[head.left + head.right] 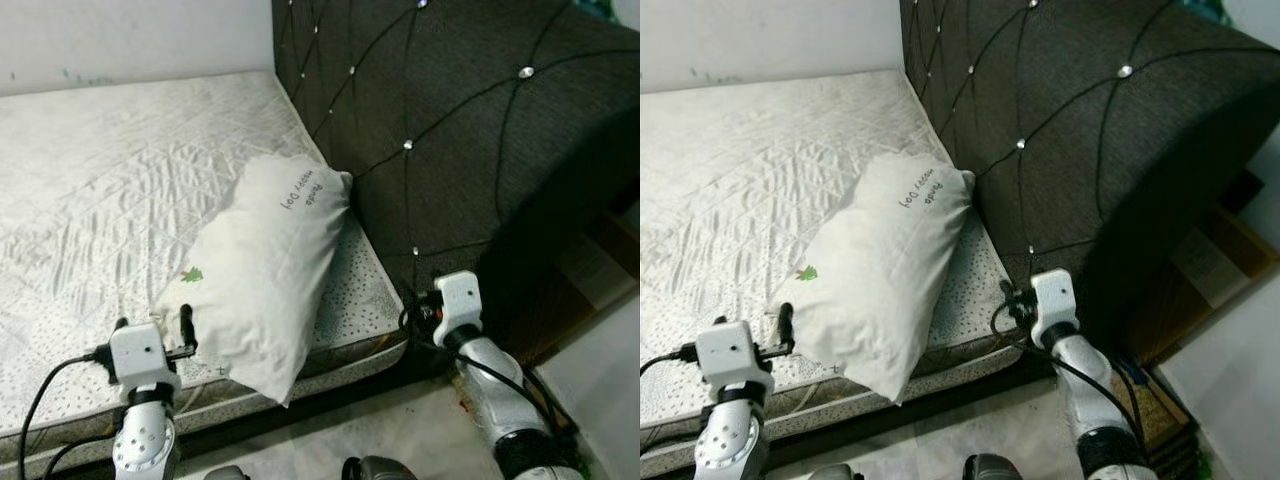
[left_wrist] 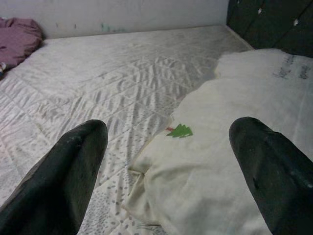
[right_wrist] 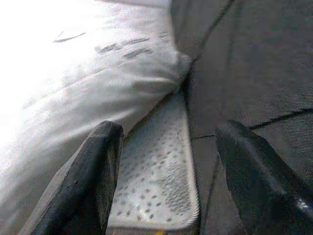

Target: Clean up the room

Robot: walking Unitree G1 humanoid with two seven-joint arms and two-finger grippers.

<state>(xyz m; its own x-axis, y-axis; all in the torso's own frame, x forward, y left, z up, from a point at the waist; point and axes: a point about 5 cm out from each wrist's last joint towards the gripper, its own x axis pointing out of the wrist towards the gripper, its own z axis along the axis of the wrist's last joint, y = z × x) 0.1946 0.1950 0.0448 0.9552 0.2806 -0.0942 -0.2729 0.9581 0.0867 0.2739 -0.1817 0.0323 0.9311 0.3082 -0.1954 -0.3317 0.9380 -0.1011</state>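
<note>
So, white pillow lies tilted on the mattress, far end touching the dark headboard, near end hanging over the mattress edge. Left gripper hovers w/ fingers wide, just beside pillow's near-left corner. Right gripper, fingers also wide, sits near the mattress corner by the headboard, holding nothing.

Bare quilted white mattress on a bed, its far edge against a plain pale wall. Dark tufted headboard with shiny studs along the mattress's right edge. Pale floor below the near edge. Wooden furniture beyond the headboard, right.
</note>
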